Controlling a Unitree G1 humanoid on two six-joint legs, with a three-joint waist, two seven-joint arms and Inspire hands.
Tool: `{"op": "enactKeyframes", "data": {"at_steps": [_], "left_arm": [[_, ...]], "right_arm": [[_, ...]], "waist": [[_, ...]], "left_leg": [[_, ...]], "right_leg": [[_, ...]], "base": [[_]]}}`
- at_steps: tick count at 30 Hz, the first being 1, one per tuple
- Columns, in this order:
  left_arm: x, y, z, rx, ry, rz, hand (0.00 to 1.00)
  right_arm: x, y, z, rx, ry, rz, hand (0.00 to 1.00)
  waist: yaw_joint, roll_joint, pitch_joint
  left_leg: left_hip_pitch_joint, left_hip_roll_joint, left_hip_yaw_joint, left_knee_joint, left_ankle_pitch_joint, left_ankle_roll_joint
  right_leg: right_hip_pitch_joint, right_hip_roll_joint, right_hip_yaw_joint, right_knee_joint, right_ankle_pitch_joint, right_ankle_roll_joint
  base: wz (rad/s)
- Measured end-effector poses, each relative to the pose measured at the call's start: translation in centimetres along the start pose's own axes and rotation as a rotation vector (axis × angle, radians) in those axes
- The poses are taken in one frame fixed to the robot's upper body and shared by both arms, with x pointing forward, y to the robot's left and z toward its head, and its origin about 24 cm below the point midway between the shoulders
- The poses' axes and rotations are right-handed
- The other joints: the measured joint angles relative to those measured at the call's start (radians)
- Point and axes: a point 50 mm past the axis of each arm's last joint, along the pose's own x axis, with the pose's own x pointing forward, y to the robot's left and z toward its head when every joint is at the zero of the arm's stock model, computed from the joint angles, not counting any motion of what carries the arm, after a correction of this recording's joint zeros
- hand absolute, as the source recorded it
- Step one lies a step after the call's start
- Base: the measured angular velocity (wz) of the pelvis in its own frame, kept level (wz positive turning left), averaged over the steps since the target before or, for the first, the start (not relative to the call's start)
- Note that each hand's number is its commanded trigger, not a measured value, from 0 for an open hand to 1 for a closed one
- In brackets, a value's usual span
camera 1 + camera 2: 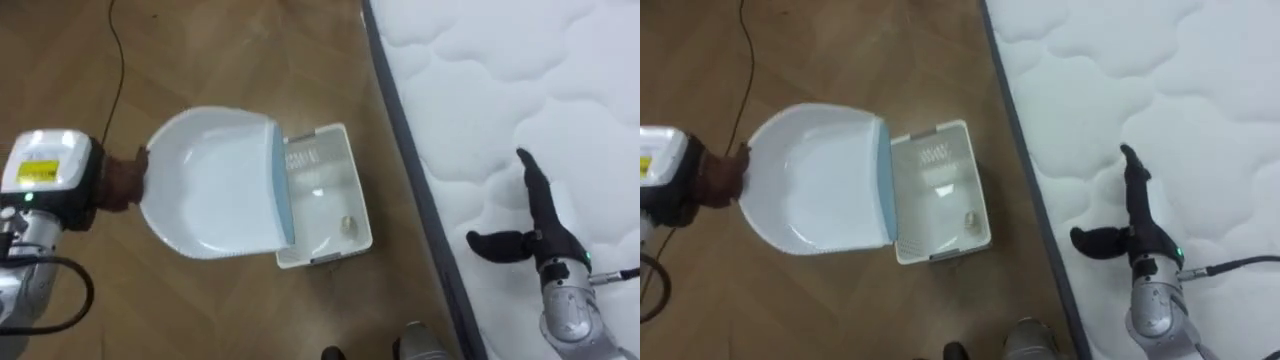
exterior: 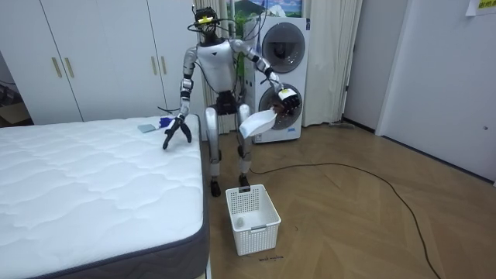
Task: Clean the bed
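Left hand (image 1: 118, 178) grips dustpan (image 1: 210, 185) mid-frame over basket (image 1: 358, 200); lip off-centre, debris may hit floor (image 1: 230, 310). Right hand (image 1: 540, 232) spread wide, lower right.

Background stuff: a stacked washer and dryer (image 2: 291, 68) sit right behind the left hand (image 2: 285, 99), white wardrobe doors (image 2: 93, 58) line the wall behind the right hand (image 2: 177, 132), a pale curtain (image 2: 333, 58) hangs just beyond the machines, and wood floor (image 2: 349, 232) runs below the left hand.
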Motion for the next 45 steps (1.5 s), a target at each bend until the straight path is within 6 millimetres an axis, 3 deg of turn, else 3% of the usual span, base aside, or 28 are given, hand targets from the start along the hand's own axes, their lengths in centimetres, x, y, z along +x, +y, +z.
{"op": "enactKeyframes", "data": {"at_steps": [4,9,10,13,14,15,17,18,19,21,22,23,24,26,28,30,34,35,36,37,38,39,40,41,42,43,44,45], "left_arm": [[-1.9,0.3,-0.6,-0.047,0.036,0.053,1.0],[-4.4,-0.1,1.1,-0.168,0.027,0.075,1.0],[-4.5,0.0,1.3,-0.181,0.026,0.08,1.0],[-4.8,-0.3,1.7,-0.23,0.046,0.086,1.0],[-4.8,-0.3,1.8,-0.242,0.052,0.089,1.0],[-4.9,-0.4,2.1,-0.268,0.063,0.094,1.0],[-5.0,-0.4,2.6,-0.331,0.091,0.115,1.0],[-5.0,-0.1,2.8,-0.373,0.102,0.135,1.0],[-4.9,0.1,2.9,-0.388,0.105,0.145,1.0],[-4.7,0.9,2.9,-0.418,0.107,0.181,1.0],[-4.7,1.0,2.9,-0.426,0.11,0.185,1.0],[-4.7,0.9,3.3,-0.443,0.112,0.185,1.0],[-4.6,0.9,3.7,-0.464,0.109,0.185,1.0],[-4.4,0.8,4.1,-0.516,0.124,0.184,1.0],[-4.4,0.3,4.6,-0.583,0.145,0.149,1.0],[-4.6,-0.3,5.0,-0.653,0.16,0.097,1.0],[-4.8,-1.2,5.1,-0.682,0.181,0.043,1.0],[-5.0,-1.5,5.2,-0.684,0.19,0.027,1.0],[-5.1,-1.8,5.4,-0.693,0.198,0.012,1.0],[-5.2,-2.0,5.5,-0.703,0.202,0.003,1.0],[-5.4,-2.5,5.9,-0.735,0.21,-0.023,1.0],[-5.5,-2.7,6.2,-0.753,0.21,-0.039,1.0],[-5.5,-2.7,6.4,-0.758,0.208,-0.042,1.0],[-5.6,-2.9,6.7,-0.77,0.209,-0.045,1.0],[-5.8,-3.0,6.9,-0.777,0.206,-0.044,1.0],[-5.9,-3.0,6.9,-0.781,0.21,-0.045,1.0],[-6.5,-3.5,6.7,-0.782,0.226,-0.06,1.0],[-6.9,-3.7,6.6,-0.78,0.234,-0.073,1.0]], "right_arm": [[-1.3,-1.4,-2.3,0.025,0.101,-0.059,0.0],[-4.3,-1.8,-4.1,0.095,0.168,-0.072,0.0],[-4.5,-1.6,-4.2,0.101,0.172,-0.073,0.0],[-4.7,-1.2,-4.0,0.123,0.176,-0.068,0.0],[-4.7,-1.1,-4.0,0.125,0.174,-0.061,0.0],[-4.5,-0.9,-3.7,0.124,0.17,-0.05,0.0],[-4.4,-0.3,-3.4,0.137,0.167,-0.032,0.0],[-4.3,-0.1,-3.3,0.16,0.174,-0.03,0.0],[-4.2,0.0,-3.2,0.172,0.178,-0.03,0.0],[-3.7,0.2,-2.7,0.2,0.177,-0.033,0.0],[-3.5,0.3,-2.4,0.2,0.172,-0.031,0.0],[-3.3,0.6,-2.2,0.198,0.165,-0.028,0.0],[-3.4,0.9,-2.0,0.198,0.161,-0.018,0.0],[-3.3,1.4,-1.6,0.204,0.149,0.002,0.0],[-3.3,1.7,-1.4,0.212,0.143,0.016,0.0],[-3.3,1.8,-1.3,0.234,0.15,0.02,0.0],[-3.3,1.7,-1.4,0.237,0.149,0.032,0.0],[-3.2,1.7,-1.2,0.239,0.142,0.036,0.0],[-3.1,1.8,-1.0,0.241,0.135,0.042,0.0],[-3.1,1.8,-1.0,0.24,0.134,0.044,0.0],[-3.1,1.7,-1.1,0.239,0.138,0.041,0.0],[-3.0,1.6,-1.1,0.24,0.138,0.036,0.0],[-3.0,1.6,-1.1,0.24,0.138,0.035,0.0],[-3.0,1.5,-1.1,0.239,0.138,0.035,0.0],[-2.9,1.4,-1.0,0.237,0.132,0.037,0.0],[-2.9,1.5,-0.9,0.236,0.131,0.042,0.0],[-3.0,1.7,-1.0,0.232,0.135,0.055,0.0],[-3.2,1.9,-1.0,0.219,0.131,0.063,0.0]], "waist": [[0.009,-0.024,-0.0135],[0.034,-0.076,-0.0326],[0.038,-0.083,-0.0313],[0.084,-0.1,-0.0278],[0.097,-0.103,-0.0257],[0.123,-0.106,-0.0235],[0.136,-0.109,-0.0217],[0.139,-0.116,-0.0166],[0.14,-0.12,-0.0138],[0.141,-0.132,-0.0084],[0.146,-0.132,-0.0085],[0.144,-0.125,-0.0078],[0.143,-0.134,-0.0143],[0.137,-0.147,-0.0161],[0.132,-0.149,-0.0161],[0.134,-0.14,-0.0139],[0.105,-0.141,-0.0142],[0.112,-0.135,-0.0137],[0.114,-0.128,-0.0115],[0.12,-0.128,-0.0102],[0.134,-0.131,-0.0091],[0.136,-0.139,-0.0041],[0.137,-0.139,-0.0038],[0.148,-0.135,-0.0069],[0.173,-0.128,-0.0118],[0.189,-0.126,-0.0129],[0.193,-0.131,-0.0303],[0.188,-0.139,-0.0288]], "left_leg": [[0.092,0.001,0.009,-0.069,0.0,0.0],[0.253,0.018,0.029,-0.161,0.0,0.001],[0.267,0.022,0.036,-0.166,-0.001,0.002],[0.325,0.05,0.118,-0.183,-0.019,-0.002],[0.348,0.062,0.161,-0.184,-0.03,-0.002],[0.384,0.081,0.228,-0.197,-0.039,-0.004],[0.415,0.094,0.276,-0.199,-0.053,-0.005],[0.431,0.094,0.29,-0.205,-0.059,-0.005],[0.437,0.095,0.31,-0.208,-0.06,-0.005],[0.451,0.114,0.419,-0.228,-0.068,-0.008],[0.456,0.124,0.456,-0.228,-0.072,-0.01],[0.476,0.138,0.525,-0.23,-0.076,-0.014],[0.493,0.139,0.573,-0.242,-0.077,-0.017],[0.499,0.136,0.602,-0.224,-0.081,-0.024],[0.496,0.138,0.567,-0.2,-0.081,-0.024],[0.496,0.147,0.429,-0.16,-0.081,-0.025],[0.492,0.184,0.443,-0.029,-0.081,-0.025],[0.472,0.21,0.431,0.066,-0.079,-0.029],[0.434,0.228,0.391,0.19,-0.051,-0.068],[0.408,0.228,0.356,0.24,-0.021,-0.077],[0.384,0.187,0.252,0.246,-0.036,-0.056],[0.361,0.149,0.153,0.179,-0.072,-0.048],[0.345,0.139,0.118,0.141,-0.078,-0.052],[0.32,0.122,0.04,0.037,-0.074,-0.058],[0.306,0.114,-0.04,-0.077,-0.044,-0.086],[0.298,0.107,-0.058,-0.081,-0.003,-0.083],[0.33,0.085,-0.076,-0.097,-0.011,-0.074],[0.359,0.084,-0.058,-0.115,-0.014,-0.068]], "right_leg": [[0.086,0.002,0.012,-0.071,0.018,0.011],[0.243,0.012,0.02,-0.2,0.055,0.018],[0.253,0.014,0.016,-0.207,0.059,0.017],[0.273,0.028,-0.055,-0.241,0.105,0.004],[0.269,0.027,-0.099,-0.236,0.113,-0.005],[0.269,0.019,-0.182,-0.239,0.131,-0.022],[0.273,-0.006,-0.335,-0.247,0.154,-0.052],[0.268,-0.009,-0.385,-0.25,0.168,-0.067],[0.267,-0.009,-0.395,-0.252,0.176,-0.074],[0.265,0.004,-0.464,-0.283,0.219,-0.102],[0.263,0.004,-0.491,-0.277,0.222,-0.105],[0.273,-0.011,-0.524,-0.211,0.184,-0.089],[0.298,-0.044,-0.545,-0.173,0.141,-0.064],[0.313,-0.064,-0.534,-0.19,0.12,-0.044],[0.318,-0.039,-0.49,-0.24,0.129,-0.054],[0.355,-0.006,-0.475,-0.291,0.155,-0.062],[0.374,0.019,-0.472,-0.302,0.152,-0.074],[0.386,0.024,-0.451,-0.302,0.147,-0.082],[0.394,0.031,-0.41,-0.297,0.143,-0.089],[0.397,0.031,-0.379,-0.287,0.14,-0.091],[0.406,0.031,-0.305,-0.28,0.135,-0.087],[0.407,0.032,-0.249,-0.275,0.131,-0.081],[0.403,0.033,-0.228,-0.268,0.127,-0.078],[0.393,0.043,-0.177,-0.255,0.124,-0.072],[0.366,0.057,-0.121,-0.218,0.114,-0.065],[0.353,0.061,-0.092,-0.193,0.103,-0.06],[0.333,0.068,-0.051,-0.161,0.09,-0.046],[0.343,0.068,-0.038,-0.17,0.09,-0.039]], "base": [[-0.17],[-0.22],[-0.51],[-1.02],[-1.41],[-1.5],[-1.54],[-1.42],[-1.34],[-1.35],[-1.39],[-1.2],[-1.06],[-0.81],[-0.84],[-0.82],[-0.52],[-0.95],[-1.0],[-0.93],[-0.96],[-0.96],[-1.03],[-1.33],[-1.45],[-1.55],[-1.11],[-0.97]]}}
